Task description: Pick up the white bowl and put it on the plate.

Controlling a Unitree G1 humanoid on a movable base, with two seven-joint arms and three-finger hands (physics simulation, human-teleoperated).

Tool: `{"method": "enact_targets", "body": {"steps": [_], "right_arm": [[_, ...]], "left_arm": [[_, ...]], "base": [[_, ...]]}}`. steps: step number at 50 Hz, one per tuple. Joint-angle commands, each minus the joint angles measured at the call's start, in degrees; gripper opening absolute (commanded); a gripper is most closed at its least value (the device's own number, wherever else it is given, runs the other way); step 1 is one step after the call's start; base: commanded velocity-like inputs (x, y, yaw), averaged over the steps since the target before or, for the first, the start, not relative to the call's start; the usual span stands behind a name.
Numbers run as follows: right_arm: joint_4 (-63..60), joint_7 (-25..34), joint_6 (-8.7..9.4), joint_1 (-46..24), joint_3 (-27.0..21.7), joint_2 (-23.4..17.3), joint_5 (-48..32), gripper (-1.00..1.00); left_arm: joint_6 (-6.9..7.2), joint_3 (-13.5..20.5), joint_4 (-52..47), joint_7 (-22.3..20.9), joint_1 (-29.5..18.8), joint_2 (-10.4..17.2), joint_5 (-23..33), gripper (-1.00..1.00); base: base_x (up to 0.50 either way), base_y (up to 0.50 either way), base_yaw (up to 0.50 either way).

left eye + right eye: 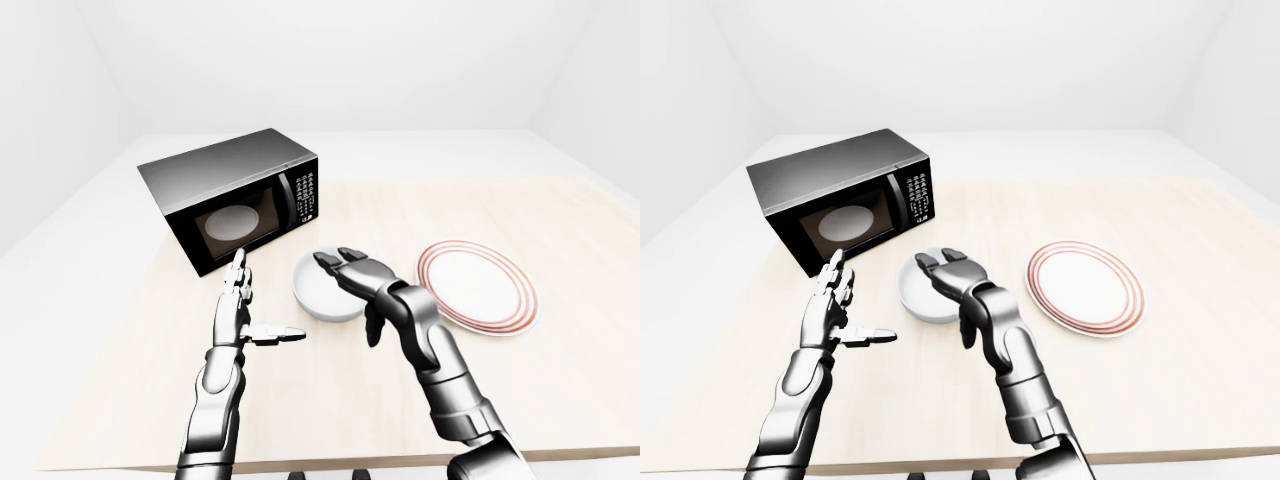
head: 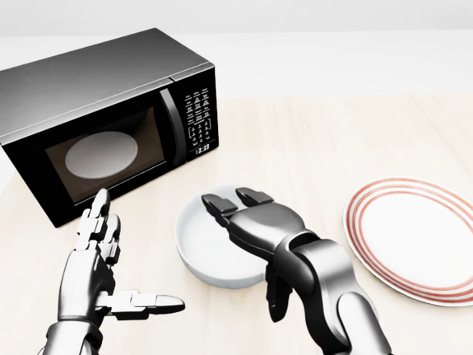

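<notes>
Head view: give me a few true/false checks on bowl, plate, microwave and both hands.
1. The white bowl sits on the plate. False: it rests on the table, left of the empty plate.
2. The right hand is over the bowl, fingers not closed round it. True.
3. The left hand holds the bowl. False: it is open, apart from the bowl, to its left.
4. The microwave door is shut. True.
5. The plate has red rings. True.

Left hand (image 2: pixel 96 270) open; right hand (image 2: pixel 255 222) fingers spread
</notes>
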Motion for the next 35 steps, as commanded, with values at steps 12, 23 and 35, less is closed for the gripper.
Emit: {"method": "enact_targets", "body": {"steps": [12,23,35], "right_arm": [[4.29,0.0,0.0,1.46,0.37,-0.31,-0.98,1.0],[5.24,0.0,0.0,1.71,0.31,-0.46,-1.08,1.0],[5.69,0.0,0.0,2.06,0.26,-0.64,-1.1,1.0]], "left_arm": [[-0.01,0.0,0.0,0.01,0.0,0.0,0.01,1.0],[-0.01,0.0,0.0,0.0,0.0,0.0,0.0,1.0],[0.01,0.0,0.0,0.01,0.0,0.0,0.0,1.0]], "base": [[0.0,0.0,0.0],[0.0,0.0,0.0],[0.0,0.0,0.0]]}}
